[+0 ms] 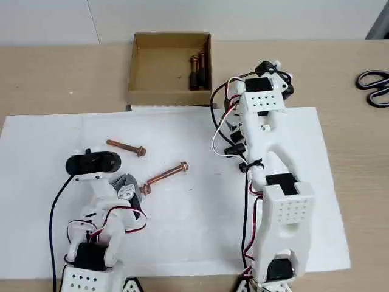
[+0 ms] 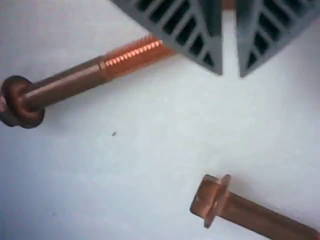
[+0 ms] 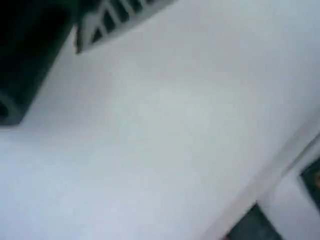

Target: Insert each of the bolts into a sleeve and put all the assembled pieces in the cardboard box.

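Left claw [image 2: 230, 70] pressed nearly together, over threaded end of bolt [image 2: 75, 85] lying on the paper-covered surface [image 1: 36, 73]; grip firmly, lift level, and avoid nudging second bolt [image 2: 250, 212] nearby.

My table [image 1: 48, 79] is pale wood, and a white sheet of paper [image 1: 182, 237] covers most of its near half. A plain white wall [image 1: 243, 18] rises beyond the far edge. A pair of scissors [image 1: 374, 87] lies at the tabletop's right edge. The light falls evenly.
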`<state>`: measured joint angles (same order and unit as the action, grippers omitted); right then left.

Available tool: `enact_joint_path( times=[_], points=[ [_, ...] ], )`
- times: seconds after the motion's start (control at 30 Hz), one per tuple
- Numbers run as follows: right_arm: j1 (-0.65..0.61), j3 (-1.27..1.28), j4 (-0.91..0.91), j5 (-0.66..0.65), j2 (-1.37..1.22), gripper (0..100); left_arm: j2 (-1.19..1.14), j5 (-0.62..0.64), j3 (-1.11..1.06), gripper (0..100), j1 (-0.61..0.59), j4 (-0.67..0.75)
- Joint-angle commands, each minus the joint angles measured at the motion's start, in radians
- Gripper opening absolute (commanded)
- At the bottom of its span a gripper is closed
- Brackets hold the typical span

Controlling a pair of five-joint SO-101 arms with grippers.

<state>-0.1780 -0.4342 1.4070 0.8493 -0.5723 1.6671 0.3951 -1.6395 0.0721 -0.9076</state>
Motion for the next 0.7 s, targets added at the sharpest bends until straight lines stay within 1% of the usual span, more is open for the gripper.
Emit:
enact_joint_path(
  times=[0.0,0.27,0.33,0.43,0.47,0.53,0.67],
  points=[
    [0.005,-0.043,-0.025,0.008,0.001,17.6,0.006,0.006,0.002,1,-0.008,0.023],
    [0.005,-0.043,-0.082,0.003,-0.045,17.5,0.006,0.006,0.002,1,-0.008,0.023],
    [0.005,-0.043,-0.082,0.005,-0.059,14.2,0.006,0.006,0.002,1,-0.008,0.023],
    [0.007,-0.043,-0.084,0.005,-0.071,2.0,0.006,0.006,0.002,1,-0.008,0.023],
    [0.007,-0.043,-0.084,0.003,-0.073,0.0,0.006,0.006,0.002,1,-0.008,0.023],
    [0.007,-0.043,-0.082,0.005,-0.073,2.0,0.006,0.006,0.002,1,-0.008,0.023],
    [0.007,-0.044,-0.084,0.002,-0.064,0.3,0.006,0.006,0.002,1,-0.008,0.023]
  ],
)
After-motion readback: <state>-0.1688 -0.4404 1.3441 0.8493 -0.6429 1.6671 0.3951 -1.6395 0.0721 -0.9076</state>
